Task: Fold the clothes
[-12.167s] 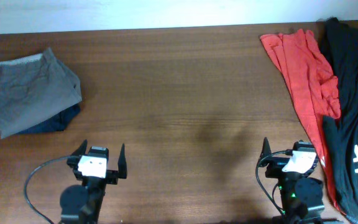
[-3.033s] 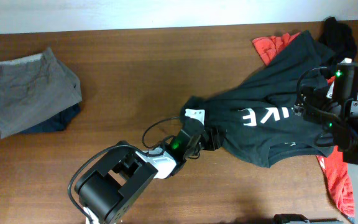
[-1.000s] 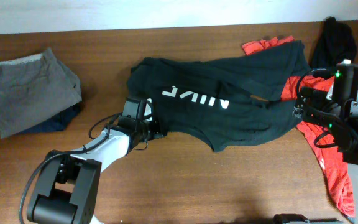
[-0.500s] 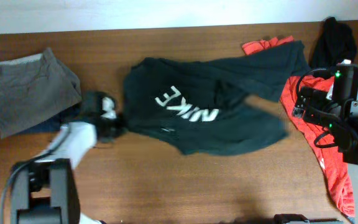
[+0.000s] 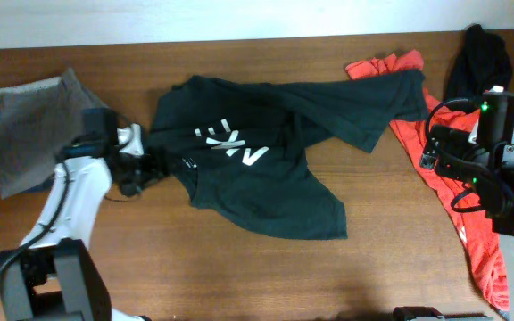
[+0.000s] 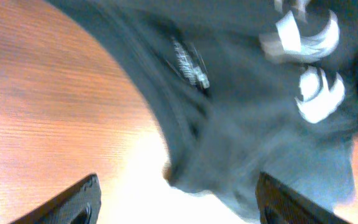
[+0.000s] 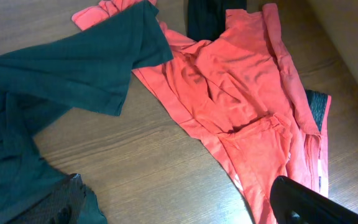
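Dragged leftward since half a second ago, the black tee point(image 5: 266, 178) now lies flatter and nearer the left side of the table point(image 5: 239, 276). Its left edge has come close to the grey stack point(image 5: 25, 134), and the left arm has swung up and left with it.

The tee's long axis runs left to right across the table. Its white lettering point(image 5: 230, 143) sits toward the left end, one flap hangs down toward the front edge, and the far sleeve lies over the top of the red tee point(image 7: 241, 87). The red tee is crumpled along the right side, well away from the stack. The small black piece point(image 5: 482, 55) is bunched in the far right corner, touching the red tee.

The left gripper point(image 5: 148, 168) sits at the black tee's left edge. Its wrist view shows the jaws spread wide, with the cloth edge just ahead of them and nothing visibly pinched. The right gripper point(image 7: 185, 202) also stands spread and empty, with the sleeve end just to its left.

Flattening looks like the step in hand. The left arm is nearer the lettered end, the right arm the sleeve end.
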`<control>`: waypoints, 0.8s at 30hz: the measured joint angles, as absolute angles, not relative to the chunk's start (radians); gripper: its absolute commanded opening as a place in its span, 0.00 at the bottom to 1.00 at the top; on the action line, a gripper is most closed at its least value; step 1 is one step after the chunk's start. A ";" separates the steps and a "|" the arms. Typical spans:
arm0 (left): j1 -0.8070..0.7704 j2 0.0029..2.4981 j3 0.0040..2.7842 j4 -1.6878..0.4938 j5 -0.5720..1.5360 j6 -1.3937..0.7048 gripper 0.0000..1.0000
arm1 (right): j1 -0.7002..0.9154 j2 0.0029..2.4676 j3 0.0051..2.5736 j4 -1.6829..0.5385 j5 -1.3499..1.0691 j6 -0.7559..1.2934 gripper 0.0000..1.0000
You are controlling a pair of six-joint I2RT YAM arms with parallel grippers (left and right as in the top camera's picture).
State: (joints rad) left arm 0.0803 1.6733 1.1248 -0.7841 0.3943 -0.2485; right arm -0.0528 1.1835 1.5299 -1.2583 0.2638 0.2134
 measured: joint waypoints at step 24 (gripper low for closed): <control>-0.616 1.668 0.830 -0.450 0.363 -0.759 0.63 | -0.053 1.185 1.530 -1.264 0.264 0.214 0.99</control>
State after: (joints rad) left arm -0.6155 1.6676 0.8295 -0.4500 0.3630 -0.7589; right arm -0.0528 1.1847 1.5299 -1.2640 0.2638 0.2142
